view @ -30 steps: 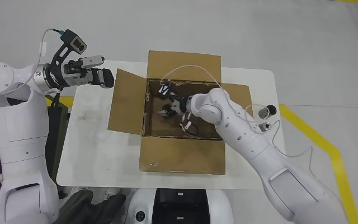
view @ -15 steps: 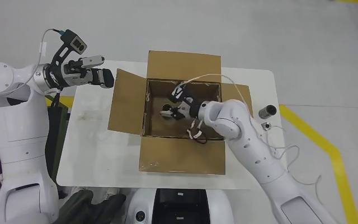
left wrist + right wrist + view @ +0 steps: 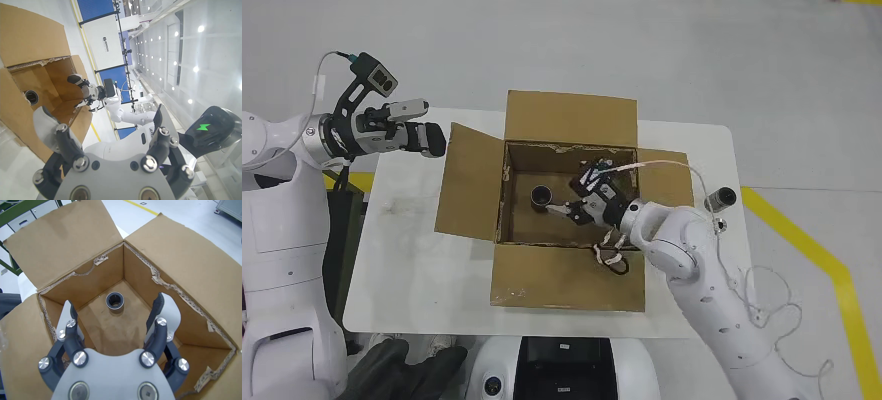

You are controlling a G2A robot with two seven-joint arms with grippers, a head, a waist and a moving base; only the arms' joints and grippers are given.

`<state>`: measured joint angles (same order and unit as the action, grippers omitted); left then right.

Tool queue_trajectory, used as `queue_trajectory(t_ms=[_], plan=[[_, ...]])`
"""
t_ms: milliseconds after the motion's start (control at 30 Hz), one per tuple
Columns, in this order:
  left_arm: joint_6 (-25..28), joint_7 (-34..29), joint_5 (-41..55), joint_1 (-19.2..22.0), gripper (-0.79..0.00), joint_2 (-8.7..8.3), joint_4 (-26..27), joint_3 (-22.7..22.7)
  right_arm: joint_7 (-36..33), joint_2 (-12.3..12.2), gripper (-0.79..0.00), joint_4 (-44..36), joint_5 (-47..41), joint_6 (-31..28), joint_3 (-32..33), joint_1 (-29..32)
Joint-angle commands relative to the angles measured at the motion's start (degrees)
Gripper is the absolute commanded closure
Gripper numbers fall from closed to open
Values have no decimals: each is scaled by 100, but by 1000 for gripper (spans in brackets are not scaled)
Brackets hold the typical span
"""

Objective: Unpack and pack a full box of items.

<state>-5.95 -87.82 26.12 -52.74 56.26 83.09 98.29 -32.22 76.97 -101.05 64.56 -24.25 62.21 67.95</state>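
Likely stiff, smooth & heavyish — short black metal cylinder upright on floor of brown cardboard box; right gripper, jaws apart, shd pinch across its outer wall.

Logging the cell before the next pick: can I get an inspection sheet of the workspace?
Surface: white table, box at its middle.
Job's things: open cardboard box, flaps out; one dark cylinder upright on its floor; a second cylinder on the table past the box's right flap.
Clutter: nothing seen.
Grippers: right gripper at the box's opening, jaws open, apart from the cylinder; left gripper off past the left flap, jaws open, empty.
Cables: white cable looping over the box's right side.
Surroundings: grey floor, yellow line.
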Motion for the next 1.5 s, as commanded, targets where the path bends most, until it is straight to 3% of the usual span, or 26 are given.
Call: queue_trajectory(t_ms=[0,367,633,1467], plan=[[0,0,0,0,-785,0,0,0,114,-43,-767,-187,79,26,160,247],[0,0,0,0,-785,0,0,0,749,-261,-785,-1245,373,300,1180,1668],[0,0,0,0,-785,0,0,0,1069,-340,-785,-1543,352,361,1595,2233],[0,0,0,0,-785,0,0,0,937,-354,-785,-1602,417,518,1565,2263]])
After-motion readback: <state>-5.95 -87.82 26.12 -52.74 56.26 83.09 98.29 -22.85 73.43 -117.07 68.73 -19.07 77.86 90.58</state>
